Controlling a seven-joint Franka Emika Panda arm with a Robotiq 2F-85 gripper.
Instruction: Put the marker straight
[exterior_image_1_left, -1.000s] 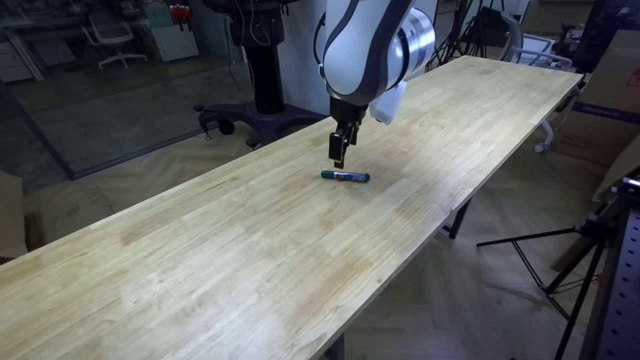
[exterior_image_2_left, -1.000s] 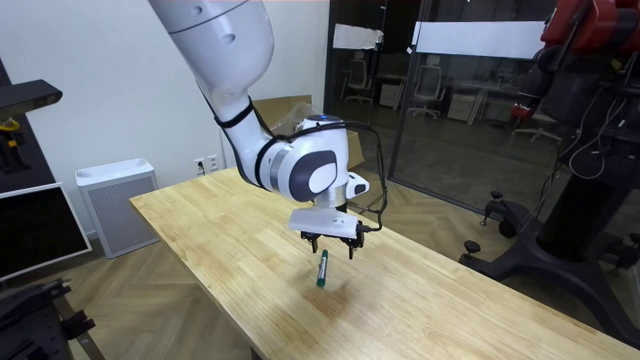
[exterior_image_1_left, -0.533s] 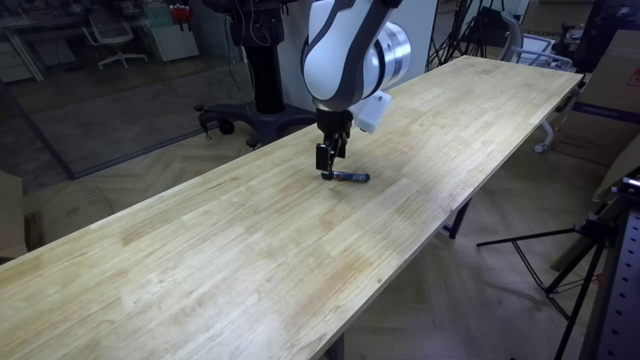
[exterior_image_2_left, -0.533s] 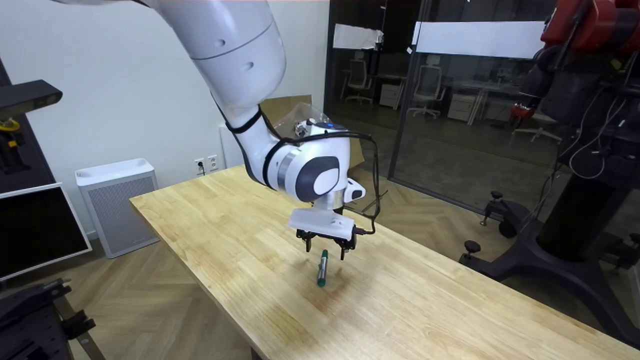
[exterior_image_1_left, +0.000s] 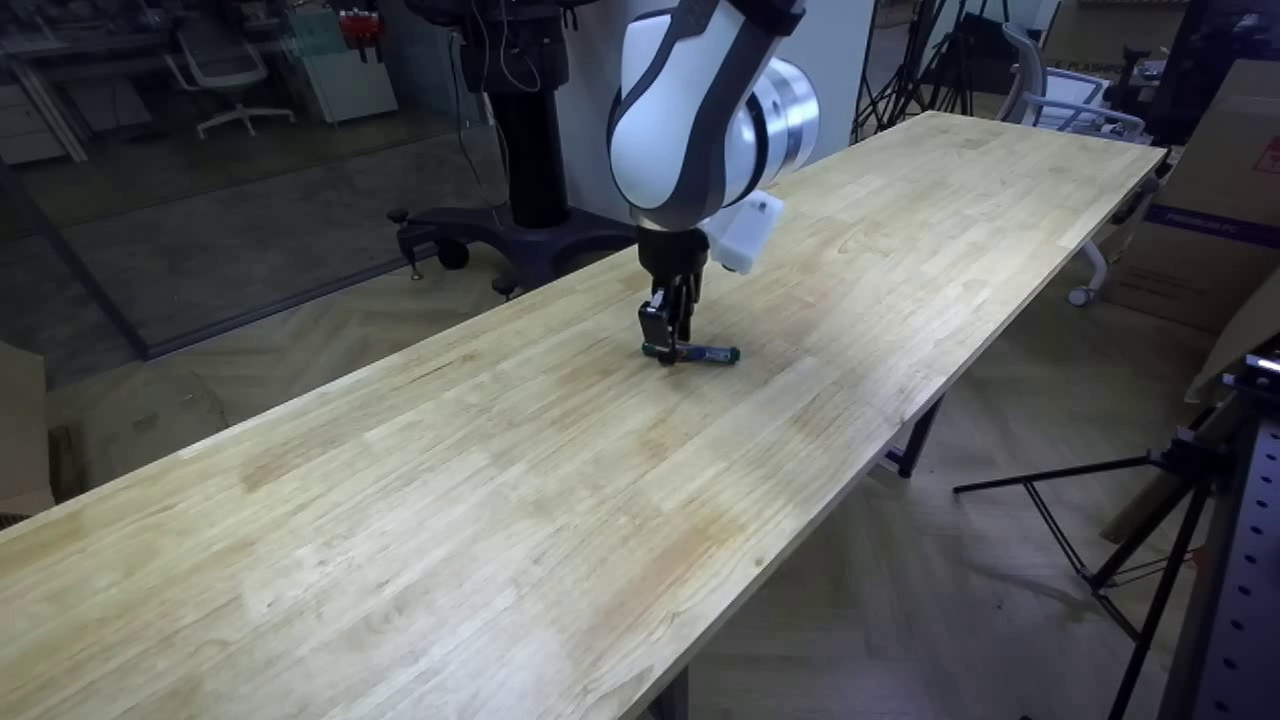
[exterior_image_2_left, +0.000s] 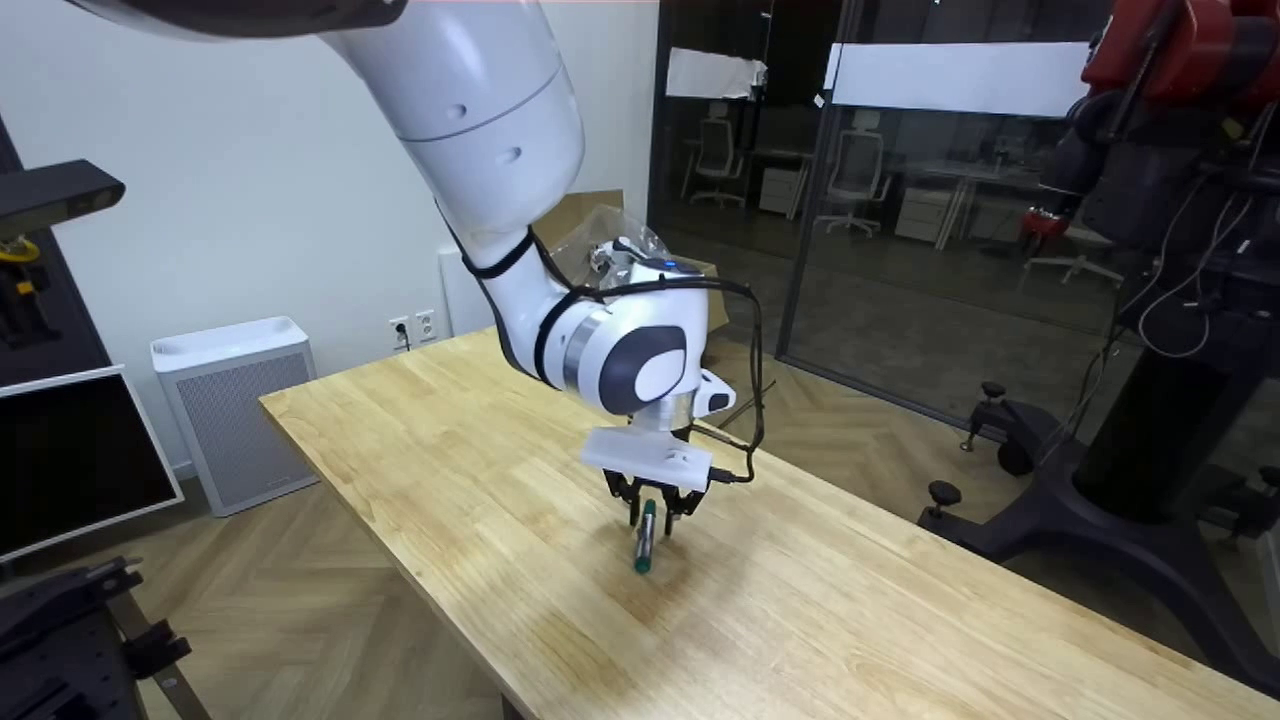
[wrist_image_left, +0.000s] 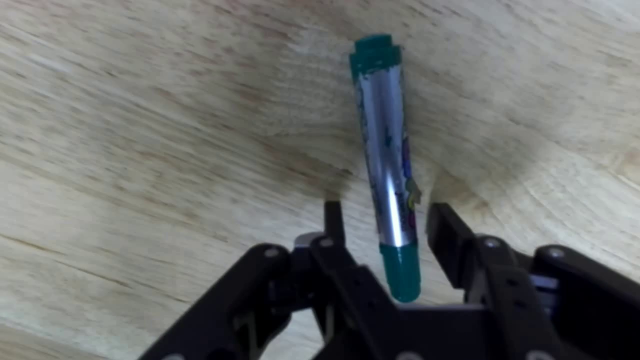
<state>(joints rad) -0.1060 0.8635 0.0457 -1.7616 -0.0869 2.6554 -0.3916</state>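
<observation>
The marker, a slim pen with a silver printed barrel and dark green ends, lies flat on the light wooden table. My gripper is down around it, with one finger on each side of the barrel near the rounded green end. Bare wood shows between the marker and both fingers in the wrist view, so the jaws are partly closed but still open. In an exterior view the gripper hides part of the marker. Both fingertips reach close to the tabletop; whether they touch it I cannot tell.
The long tabletop's front edge runs diagonally. Off the table are a black wheeled stand, a tripod, cardboard boxes and a white air purifier.
Over the last second my gripper has come down over the marker, and its fingers have drawn closer together. The marker lies where it was.
</observation>
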